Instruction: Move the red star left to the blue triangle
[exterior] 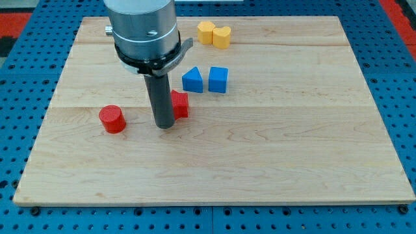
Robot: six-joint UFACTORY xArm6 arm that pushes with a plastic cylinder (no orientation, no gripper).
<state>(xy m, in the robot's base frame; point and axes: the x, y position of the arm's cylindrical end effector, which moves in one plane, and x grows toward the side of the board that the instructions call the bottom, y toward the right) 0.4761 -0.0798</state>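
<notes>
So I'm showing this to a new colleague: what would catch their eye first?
The big grey arm housing at the view's top, its dark rod coming down to the wooden board. My tip sits against the red star, on its left. Just up and right are the blue triangle and blue cube.

The picture is bright and clear all over. The light looks like it comes from above, soft and even. The wooden board [260, 149] has no strong shiny spots on it. Small, soft shadows sit on the board right under the blocks, like under the red round block [112, 119]. A little dark shadow sits on the board around my tip [165, 125]. The edges of the board look sharp, with no blur. The board's far edge looks shorter than its near edge.
</notes>
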